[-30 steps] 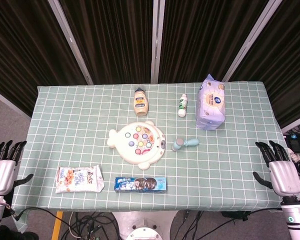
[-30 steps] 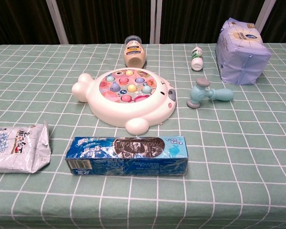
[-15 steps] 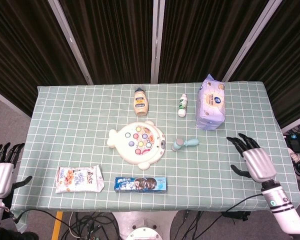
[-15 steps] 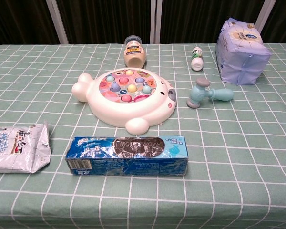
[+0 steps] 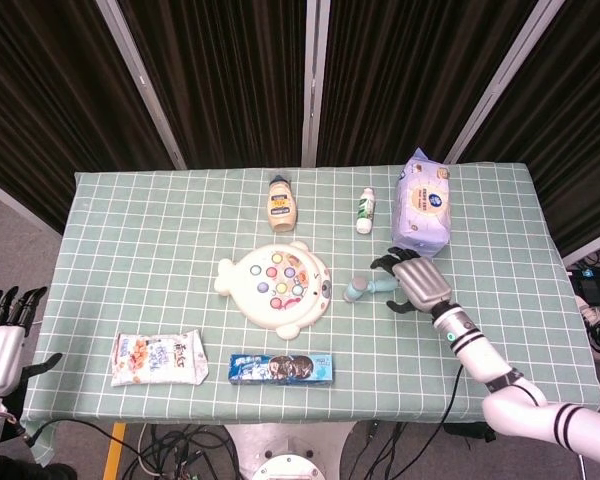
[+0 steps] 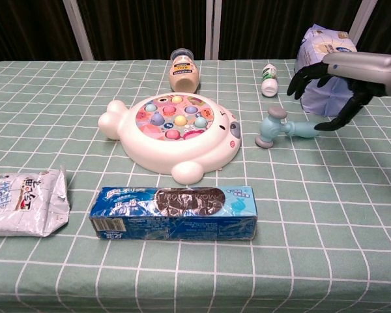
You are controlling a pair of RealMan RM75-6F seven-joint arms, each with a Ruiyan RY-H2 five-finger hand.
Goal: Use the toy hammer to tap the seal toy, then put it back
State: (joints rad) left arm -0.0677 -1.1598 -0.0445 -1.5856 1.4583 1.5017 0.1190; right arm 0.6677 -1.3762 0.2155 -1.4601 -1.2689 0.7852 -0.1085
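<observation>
Here, nearest to the robot, a long blue cookie box (image 6: 173, 213) and a white snack bag (image 6: 25, 201) are seen on the green checked tablecloth (image 6: 326, 215). Behind them lies the white seal-shaped plastic toy with coloured pegs (image 6: 173, 134). Just to its right the small light-blue plastic toy hammer (image 6: 283, 128) lies flat, untouched. The right hand (image 6: 339, 81) hovers over the handle end with fingers spread and holds nothing. The left hand (image 5: 2, 345) is open at the table's near-left edge. The reaching step appears to be in hand. Next, the hand must probably be lowered and closed around the handle. Farther back stand a beige bottle (image 6: 184, 72), a small white bottle (image 6: 269, 79) and a pale purple tissue pack (image 6: 329, 65).
</observation>
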